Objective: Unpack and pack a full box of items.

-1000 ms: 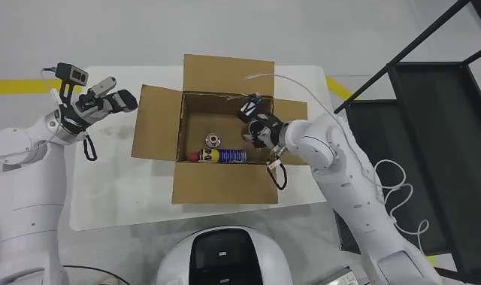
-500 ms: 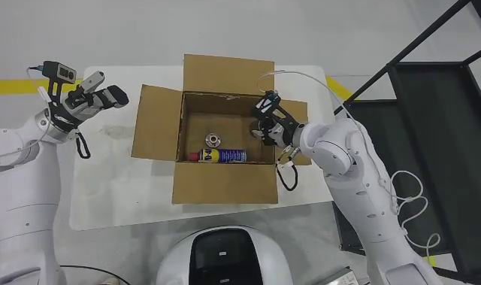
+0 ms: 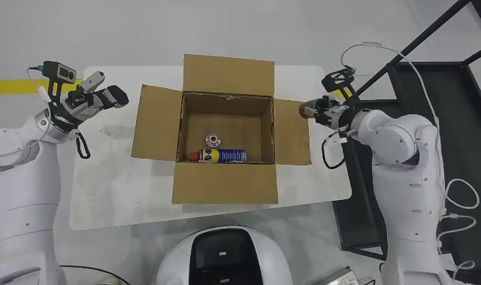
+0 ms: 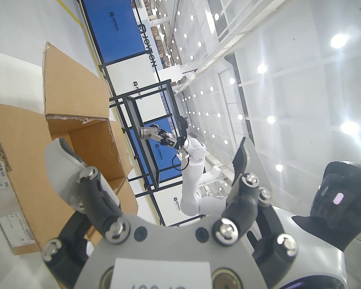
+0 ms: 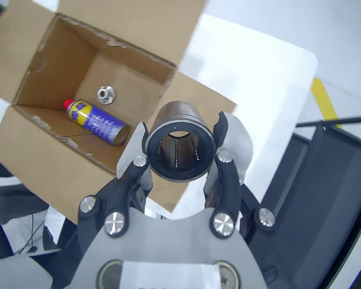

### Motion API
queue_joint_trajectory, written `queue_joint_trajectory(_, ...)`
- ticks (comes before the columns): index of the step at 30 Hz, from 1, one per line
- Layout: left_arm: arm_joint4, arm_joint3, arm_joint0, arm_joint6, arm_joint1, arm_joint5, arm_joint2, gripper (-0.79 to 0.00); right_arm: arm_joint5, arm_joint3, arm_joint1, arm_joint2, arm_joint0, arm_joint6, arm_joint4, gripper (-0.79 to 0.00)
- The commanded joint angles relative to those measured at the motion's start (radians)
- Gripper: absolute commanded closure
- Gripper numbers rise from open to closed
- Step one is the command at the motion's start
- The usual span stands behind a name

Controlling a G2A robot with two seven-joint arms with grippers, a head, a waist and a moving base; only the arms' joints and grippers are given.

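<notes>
One bearing (image 5: 180, 115) in right gripper (image 5: 182, 123), inner ball rows (image 5: 177, 153) clear — wrist view

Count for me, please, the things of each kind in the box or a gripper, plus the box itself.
Blue and yellow spray can with a red cap: 1
Small silver metal flanged hub: 1
Dark steel cylindrical bushing, in the right gripper: 1
Brown cardboard box: 1
Total: 4
</notes>
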Motion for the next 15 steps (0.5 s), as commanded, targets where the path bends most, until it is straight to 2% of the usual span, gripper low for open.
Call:
queue_joint_trajectory(1, 0.000, 0.000, 0.000, 0.000, 0.000, 0.000, 0.000, -0.785, 0.022, 0.101, 0.005, 0.020, 0.018, -0.017, -0.040, 0.000)
queue_joint_trajectory(8, 0.000, 0.000, 0.000, 0.000, 0.000, 0.000, 0.000, -0.785, 0.045, 0.499, 0.012, -0.066, 0.166, -0.107, -0.189, 0.000)
queue_joint_trajectory(15, 0.000, 0.000, 0.000, 0.000, 0.000, 0.000, 0.000, -0.785, 0.071, 0.778, 0.003, -0.166, 0.294, -0.209, -0.253, 0.000)
